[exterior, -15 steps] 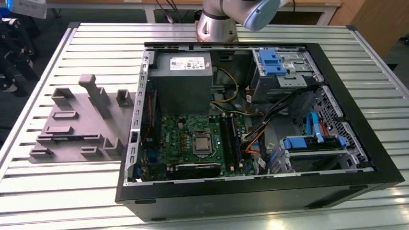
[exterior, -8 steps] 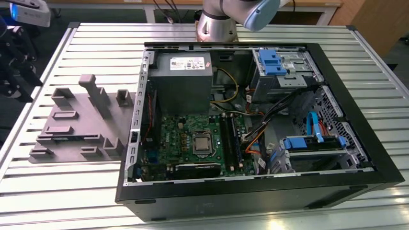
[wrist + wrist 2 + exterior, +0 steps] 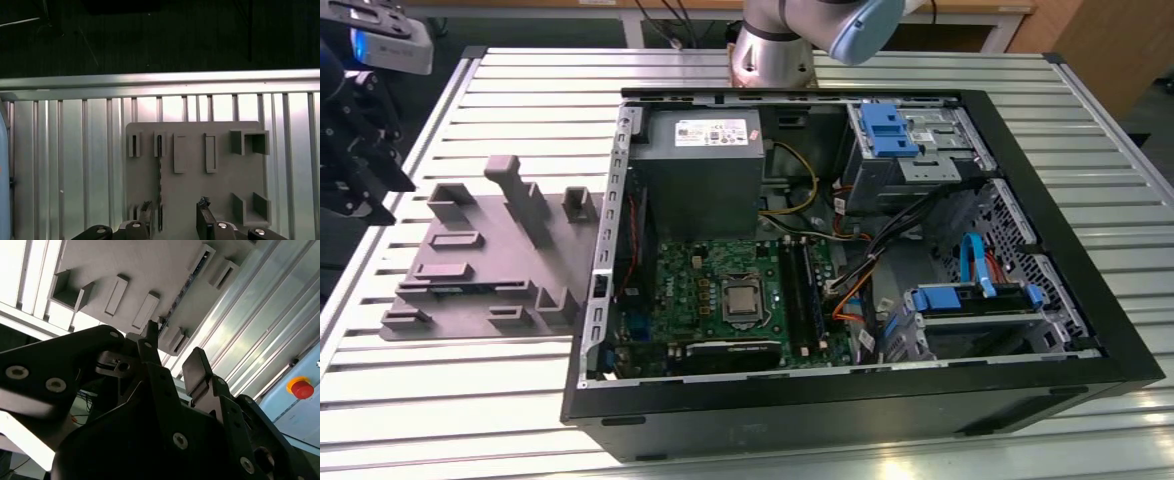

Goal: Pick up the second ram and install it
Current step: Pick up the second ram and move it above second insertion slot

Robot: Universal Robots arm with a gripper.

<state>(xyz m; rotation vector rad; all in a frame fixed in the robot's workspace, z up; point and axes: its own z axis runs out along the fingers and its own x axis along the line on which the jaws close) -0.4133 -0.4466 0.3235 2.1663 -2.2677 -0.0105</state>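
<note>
The second ram [image 3: 160, 182] is a thin dark stick standing on edge in a slot of the grey fixture plate [image 3: 190, 190]. In the first wrist view my gripper [image 3: 175, 209] hovers over the plate's near end, open, with nothing held. One fingertip [image 3: 145, 207] is just beside the stick's near end and the other [image 3: 203, 204] is well off to its other side. In the second wrist view the stick's edge [image 3: 185, 285] runs along the fixture beyond my gripper [image 3: 172, 352]. In the exterior view my gripper [image 3: 358, 150] hangs at the far left, over the table edge by the fixture [image 3: 480, 260].
An open black computer case [image 3: 854, 400] lies on the slatted metal table [image 3: 454, 400], to the exterior view's right of the fixture. Inside are a green board [image 3: 707, 290] with long black sockets [image 3: 797, 290], a grey power supply [image 3: 700, 165], cables and blue drive brackets [image 3: 887, 130]. The arm's base [image 3: 774, 50] stands behind the case.
</note>
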